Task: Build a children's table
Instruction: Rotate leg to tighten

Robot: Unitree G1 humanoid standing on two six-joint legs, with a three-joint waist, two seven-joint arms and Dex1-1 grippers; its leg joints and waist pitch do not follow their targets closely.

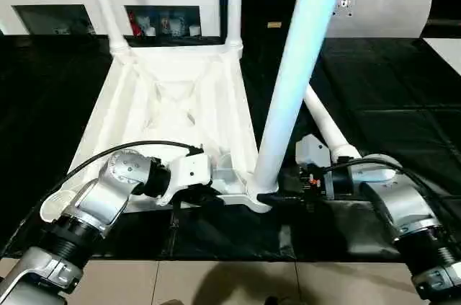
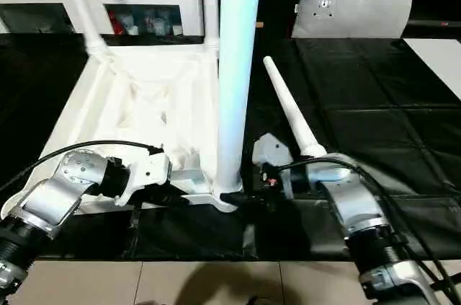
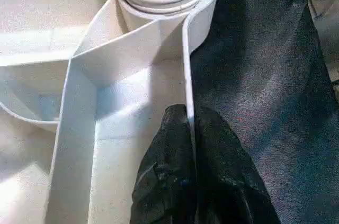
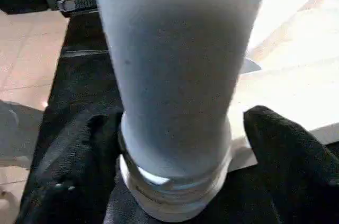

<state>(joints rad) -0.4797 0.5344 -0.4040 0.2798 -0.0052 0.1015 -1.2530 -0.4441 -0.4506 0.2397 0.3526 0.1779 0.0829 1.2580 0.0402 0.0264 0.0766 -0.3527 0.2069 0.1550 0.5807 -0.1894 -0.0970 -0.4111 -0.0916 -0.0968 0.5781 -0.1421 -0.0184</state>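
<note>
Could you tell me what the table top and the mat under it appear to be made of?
Table top: apparently moulded white plastic, smooth and slightly glossy, with thin ribs underneath. Mat: black, shiny and creased in squares, probably plastic sheet or coated fabric.

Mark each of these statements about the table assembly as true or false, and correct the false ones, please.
1. The table top lies upside down, ribbed underside up. True.
2. All four legs stand in their sockets. False: three stand upright; the loose leg lies on the black mat.
3. The left gripper is shut on the table top's rim. True.
4. The right gripper holds the loose leg. False: its fingers sit on either side of the near upright leg, at its base.
5. A grey-white cushion lies beyond the mat. True.
</note>
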